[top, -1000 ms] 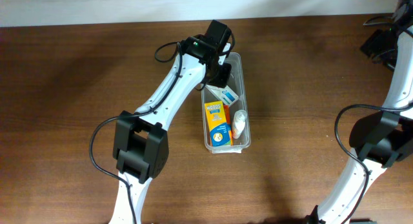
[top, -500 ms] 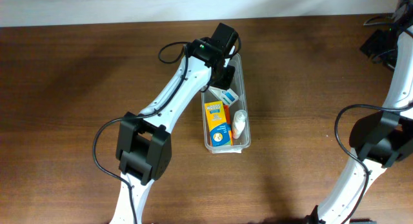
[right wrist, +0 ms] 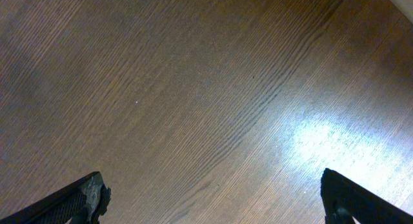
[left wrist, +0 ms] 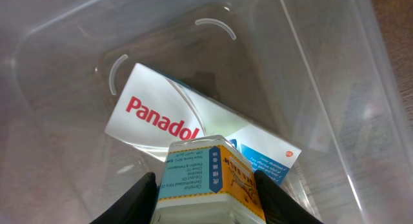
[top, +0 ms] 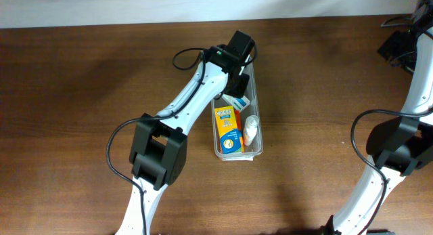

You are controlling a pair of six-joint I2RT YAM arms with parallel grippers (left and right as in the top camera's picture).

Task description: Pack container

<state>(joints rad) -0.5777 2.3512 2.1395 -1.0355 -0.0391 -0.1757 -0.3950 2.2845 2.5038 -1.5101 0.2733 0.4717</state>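
Observation:
The container (top: 260, 106) is a long clear plastic bin in the middle of the table. It holds an orange carton (top: 229, 130), a white bottle (top: 251, 129) and a white Panadol box (top: 237, 99). My left gripper (top: 239, 74) is over the container's far end, shut on a small jar with a blue and orange label (left wrist: 210, 175). It holds the jar just above the Panadol box (left wrist: 174, 114), inside the container's walls (left wrist: 58, 69). My right gripper (right wrist: 213, 208) is open and empty over bare wood, far from the container.
The brown wooden table (top: 81, 93) surrounds the container on all sides. The right arm (top: 389, 147) stands along the right edge, with dark gear (top: 399, 42) at the far right corner.
My left gripper has moved a little down with the small jar, further into the container's far end. The right arm has not moved.

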